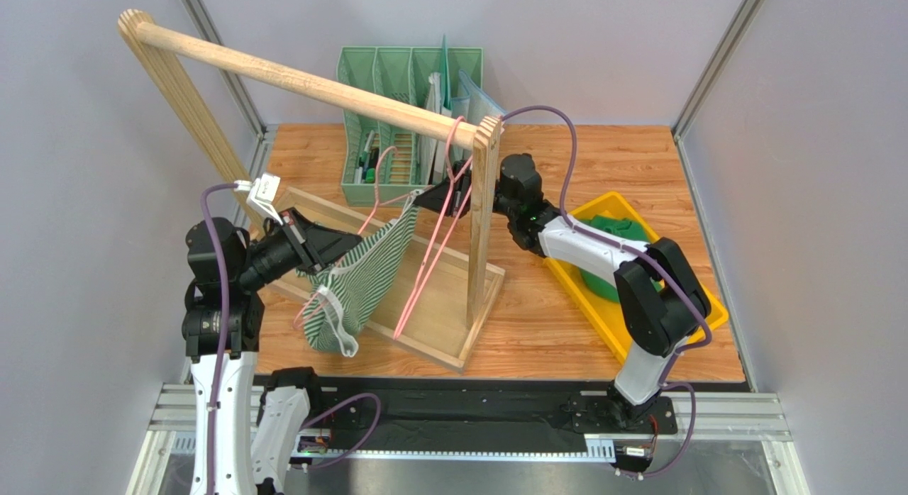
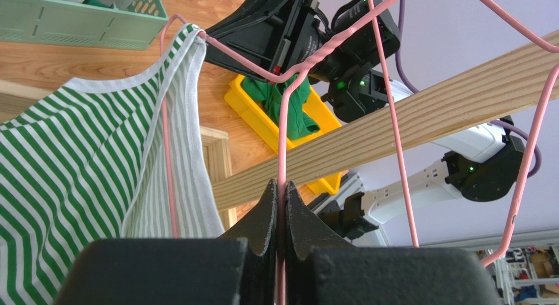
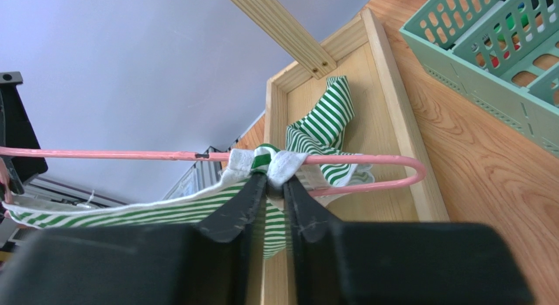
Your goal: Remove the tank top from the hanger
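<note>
The green-and-white striped tank top [image 1: 362, 277] hangs on the thin pink wire hanger [image 1: 432, 256]. The hanger's hook is free in the air; another, empty hanger hangs on the round rod of the light wooden rack [image 1: 320, 85], close to the right post. The cloth drops to the left and down, above the flat wooden base tray [image 1: 448, 325] of the rack.

The left gripper [image 2: 282, 190] has its jaws pressed together on one pink wire of the hanger, which passes straight between the two black fingertips. The striped cloth is just beside it, on its left.

The right gripper [image 3: 275, 184] is narrow and pinches the white-edged strap of the tank top, right where the strap lies over the hanger's arm near the bent end. In the wrist view the fingers seem to hold only cloth, but the wire is very close and I cannot be sure.

Behind the rack stands a mint green plastic organiser [image 1: 394, 70]. To the right lies a yellow plastic tray [image 1: 597, 293] with a dark green cloth [image 1: 613, 234] in it.
</note>
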Controlling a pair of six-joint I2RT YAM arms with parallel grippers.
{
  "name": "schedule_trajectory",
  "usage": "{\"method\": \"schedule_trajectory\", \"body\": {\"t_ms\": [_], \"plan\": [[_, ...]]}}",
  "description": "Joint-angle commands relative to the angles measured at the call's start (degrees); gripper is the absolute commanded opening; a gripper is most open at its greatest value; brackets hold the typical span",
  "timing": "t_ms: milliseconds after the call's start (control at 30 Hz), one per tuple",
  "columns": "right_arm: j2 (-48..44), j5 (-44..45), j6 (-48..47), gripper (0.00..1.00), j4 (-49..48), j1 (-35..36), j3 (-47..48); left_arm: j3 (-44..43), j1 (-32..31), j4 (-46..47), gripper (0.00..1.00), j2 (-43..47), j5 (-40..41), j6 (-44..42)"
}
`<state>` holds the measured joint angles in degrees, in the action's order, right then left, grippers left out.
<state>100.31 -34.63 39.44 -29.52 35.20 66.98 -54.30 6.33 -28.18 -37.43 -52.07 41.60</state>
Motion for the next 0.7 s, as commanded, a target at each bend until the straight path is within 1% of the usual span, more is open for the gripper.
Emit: {"method": "schedule_trajectory", "body": {"t_ms": [0,33,67,100,167,233,267,300,333,500,667], "plan": [[-0.03,4.73,0.64,0.13,-1.96,0.22,-0.36,-3.09,-0.35,-0.46,0.00,0.87,0.13,-1.87],[-0.73,6.14,0.12,0.04,-0.64,0.22,-0.62,-3.61,-0.35,-1.42,0.00,1.04,0.91,-2.14],[-1.08,7.63,-0.15,0.00,2.59,0.22,-0.62,-3.96,-0.35,-1.78,0.00,0.96,1.18,-2.75],[-1.43,10.35,-0.33,0.00,4.02,0.22,-0.62,-4.32,-0.26,-2.22,0.00,1.04,1.71,-3.02],[-2.31,12.30,0.11,0.00,7.61,0.22,-0.71,-4.67,-0.35,-2.93,0.00,1.31,2.24,-3.37],[-2.93,16.07,0.64,0.00,10.52,0.22,-0.71,-4.85,-0.35,-3.45,0.00,1.48,3.38,-3.90],[-3.63,17.65,1.59,0.00,14.10,0.22,-0.54,-4.93,-0.26,-3.63,0.00,1.66,3.64,-4.16],[-3.98,20.71,1.87,0.00,15.70,0.05,-0.54,-5.02,-0.26,-3.89,0.00,1.83,3.91,-4.77],[-4.25,21.62,2.30,0.00,16.76,0.04,-0.54,-5.02,-0.26,-3.90,0.00,2.01,4.26,-4.95],[-4.16,23.56,4.94,0.00,22.39,-1.01,0.78,-4.93,-0.26,-3.46,0.00,3.24,4.35,-5.66],[-3.46,23.73,6.61,0.00,25.91,-1.89,1.66,-6.87,-0.26,-6.79,0.00,2.89,5.67,-8.20]]}}
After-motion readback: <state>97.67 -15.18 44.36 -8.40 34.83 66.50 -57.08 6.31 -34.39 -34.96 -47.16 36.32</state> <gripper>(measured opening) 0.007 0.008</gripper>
